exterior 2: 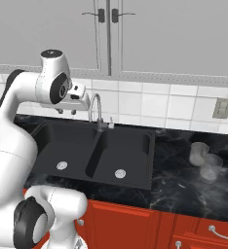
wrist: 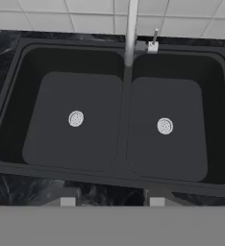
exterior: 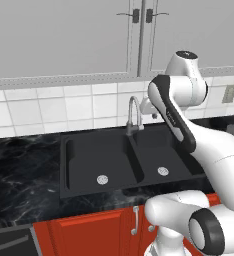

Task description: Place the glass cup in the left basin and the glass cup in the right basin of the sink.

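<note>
One sink [wrist: 124, 180] is set in the black bench [exterior 2: 184, 187], with two basins: the left basin [wrist: 52, 129] and the right basin [wrist: 191, 134]. Each has one round silver drain. One chrome tap [exterior: 133, 112] stands behind the divider. Two glass cups stand on the bench right of the sink, touching or nearly so: the rear cup [exterior 2: 199, 153] and the front cup [exterior 2: 211, 168]. The tool [wrist: 109, 201] hangs above the sink's front edge, jaws partly open, holding nothing and touching nothing.
</note>
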You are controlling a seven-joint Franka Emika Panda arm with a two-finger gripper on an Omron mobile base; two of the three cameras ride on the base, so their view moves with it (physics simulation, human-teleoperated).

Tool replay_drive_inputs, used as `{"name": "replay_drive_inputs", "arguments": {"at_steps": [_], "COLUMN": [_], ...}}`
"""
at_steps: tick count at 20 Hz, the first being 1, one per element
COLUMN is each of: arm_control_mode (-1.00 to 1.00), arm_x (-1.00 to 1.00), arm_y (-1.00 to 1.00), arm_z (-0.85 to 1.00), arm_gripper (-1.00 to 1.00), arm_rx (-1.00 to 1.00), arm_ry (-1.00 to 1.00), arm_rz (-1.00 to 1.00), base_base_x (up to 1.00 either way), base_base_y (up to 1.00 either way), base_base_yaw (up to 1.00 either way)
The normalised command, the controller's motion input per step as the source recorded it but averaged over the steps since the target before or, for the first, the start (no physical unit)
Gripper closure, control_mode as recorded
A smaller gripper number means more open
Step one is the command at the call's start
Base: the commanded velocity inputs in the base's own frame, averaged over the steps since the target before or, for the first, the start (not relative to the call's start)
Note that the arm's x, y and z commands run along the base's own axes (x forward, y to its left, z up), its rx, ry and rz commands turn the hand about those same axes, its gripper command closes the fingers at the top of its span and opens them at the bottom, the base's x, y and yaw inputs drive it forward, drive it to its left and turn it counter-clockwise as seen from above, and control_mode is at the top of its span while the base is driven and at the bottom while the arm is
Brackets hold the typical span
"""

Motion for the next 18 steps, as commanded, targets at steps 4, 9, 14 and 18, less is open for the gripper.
{"name": "replay_drive_inputs", "arguments": {"at_steps": [4, 9, 14, 18], "arm_control_mode": [-1.00, -1.00, -1.00, -1.00], "arm_x": [0.00, 0.00, 0.00, 0.00], "arm_y": [-0.08, -0.23, -0.32, -0.37], "arm_z": [0.00, 0.00, 0.00, 0.00], "arm_gripper": [-1.00, -1.00, -1.00, -1.00], "arm_rx": [0.00, 0.00, 0.00, 0.00], "arm_ry": [0.00, 0.00, 0.00, 0.00], "arm_rz": [0.00, 0.00, 0.00, 0.00], "base_base_x": [0.00, 0.00, 0.00, 0.00], "base_base_y": [0.00, 0.00, 0.00, 0.00], "base_base_yaw": [0.00, 0.00, 0.00, 0.00]}}
